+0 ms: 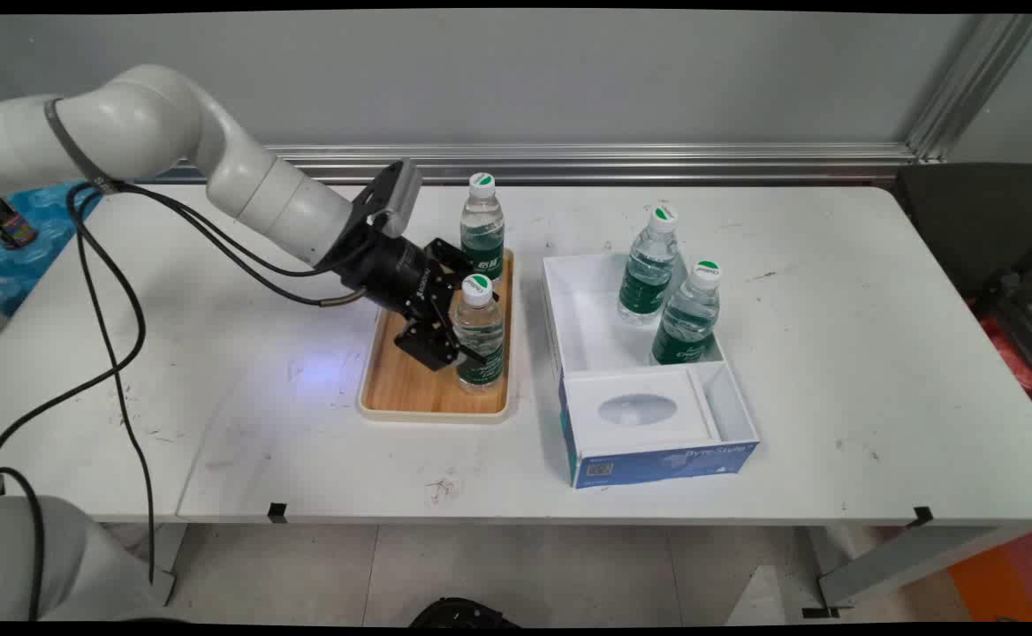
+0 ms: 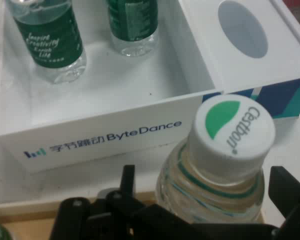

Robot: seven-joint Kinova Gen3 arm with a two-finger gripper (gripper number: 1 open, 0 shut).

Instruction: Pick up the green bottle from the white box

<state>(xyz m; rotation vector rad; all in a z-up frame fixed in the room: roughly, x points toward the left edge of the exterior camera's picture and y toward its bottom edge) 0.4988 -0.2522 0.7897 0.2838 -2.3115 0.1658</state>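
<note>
On a wooden tray [image 1: 410, 389] stand two clear water bottles with green labels and white caps. My gripper [image 1: 470, 311] is at the nearer bottle [image 1: 480, 340], its fingers open on either side of the bottle's lower body. In the hand view that bottle [image 2: 215, 185] fills the space between the black fingers [image 2: 127, 182], with small gaps at both sides. The other bottle [image 1: 482, 228] stands at the tray's far end, just behind my hand.
A white open box [image 1: 587, 327] lettered ByteDance [image 2: 140, 131] sits right of the tray, with two more bottles [image 1: 648, 269] [image 1: 688, 318] in its far compartment. Its near part holds a white insert with an oval hollow [image 1: 638, 409]. Black cables hang from the arm at left.
</note>
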